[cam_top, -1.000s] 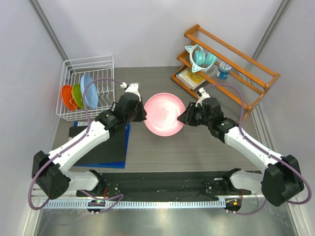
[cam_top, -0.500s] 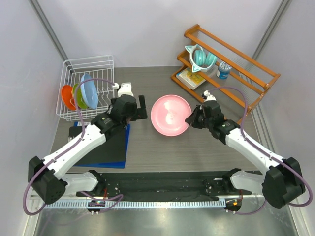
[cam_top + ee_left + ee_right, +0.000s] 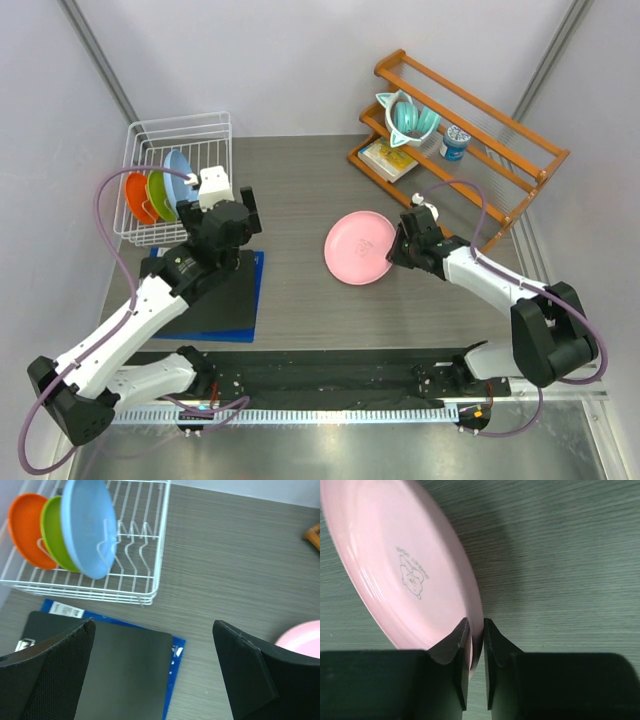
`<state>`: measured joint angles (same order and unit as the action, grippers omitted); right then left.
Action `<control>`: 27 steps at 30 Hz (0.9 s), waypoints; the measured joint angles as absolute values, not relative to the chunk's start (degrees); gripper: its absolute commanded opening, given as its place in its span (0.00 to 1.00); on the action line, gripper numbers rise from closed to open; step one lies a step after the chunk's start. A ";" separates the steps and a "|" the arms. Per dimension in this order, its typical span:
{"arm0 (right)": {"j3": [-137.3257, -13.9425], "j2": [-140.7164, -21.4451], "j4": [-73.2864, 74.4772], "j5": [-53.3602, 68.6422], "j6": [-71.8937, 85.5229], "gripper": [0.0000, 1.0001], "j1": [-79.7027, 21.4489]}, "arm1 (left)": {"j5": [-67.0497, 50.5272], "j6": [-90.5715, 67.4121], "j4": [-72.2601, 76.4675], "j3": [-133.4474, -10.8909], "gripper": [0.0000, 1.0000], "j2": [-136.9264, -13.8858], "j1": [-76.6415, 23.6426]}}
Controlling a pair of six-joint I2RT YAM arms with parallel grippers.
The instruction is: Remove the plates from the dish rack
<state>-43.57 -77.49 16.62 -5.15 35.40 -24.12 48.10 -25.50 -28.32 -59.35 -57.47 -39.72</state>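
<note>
The pink plate [image 3: 358,247] sits tilted just above the grey table, right of centre, with its rim pinched between the fingers of my right gripper [image 3: 397,250]. In the right wrist view the pink plate [image 3: 405,570] shows its upper face, and the right gripper [image 3: 477,630] is shut on its edge. The white wire dish rack [image 3: 180,122] at the far left holds the light blue plate [image 3: 178,175], the green plate [image 3: 157,195] and the orange plate [image 3: 136,197] on edge. My left gripper [image 3: 235,213] hovers open and empty just right of the rack. In the left wrist view the left gripper [image 3: 154,625] spreads wide below the rack [image 3: 150,587].
A black mat on a blue board [image 3: 200,300] lies in front of the rack, under my left arm. At the back right, an orange-brown wooden shelf [image 3: 470,130] carries a teal cup [image 3: 408,115], a small can [image 3: 455,142] and a booklet [image 3: 388,158].
My left gripper opened, let go of the pink plate and swung left toward the rack. My right gripper carried the plate rightward and lower, tilting it toward the table.
</note>
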 measured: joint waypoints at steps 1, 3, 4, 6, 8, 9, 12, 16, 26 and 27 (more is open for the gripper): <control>-43.57 -77.60 16.40 -5.28 35.53 0.28 -23.99 | 49.28 -24.97 -28.27 -59.35 1.00 -57.74 -39.46; -43.59 -78.08 16.40 -6.26 35.64 0.34 -23.75 | 51.42 -23.94 -28.10 -59.33 0.99 -58.63 -38.72; -43.59 -78.50 16.49 -6.79 35.68 0.36 -23.53 | 52.31 -23.46 -28.03 -59.31 1.00 -59.27 -37.95; -43.59 -79.44 16.93 -7.62 35.70 0.47 -22.96 | 53.15 -22.96 -27.66 -59.02 1.00 -60.47 -35.75; -43.59 -79.92 17.45 -8.21 35.55 0.58 -22.59 | 52.95 -22.46 -27.51 -58.57 1.00 -61.30 -32.86; -43.59 -80.01 17.82 -8.54 35.48 0.59 -22.41 | 52.66 -22.26 -27.35 -58.30 1.00 -61.60 -31.31; -43.64 -80.01 18.79 -10.02 34.63 0.60 -22.13 | 51.66 -21.87 -26.83 -57.69 1.00 -61.91 -27.44; -43.83 -78.72 20.80 -12.32 33.91 0.60 -22.00 | 50.78 -20.58 -25.36 -57.58 1.00 -62.61 -23.81; -45.36 -66.17 23.42 -14.57 31.77 0.67 -22.00 | 45.93 -20.29 -21.08 -61.87 0.99 -76.66 -10.61; -45.84 -65.63 23.57 -14.74 31.55 0.67 -21.98 | 45.32 -20.27 -20.80 -63.05 0.99 -78.54 -9.39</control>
<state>-45.84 -65.63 23.57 -14.74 31.55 -21.98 45.32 -20.27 -20.80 -63.05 -78.54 -9.39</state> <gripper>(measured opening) 0.665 0.994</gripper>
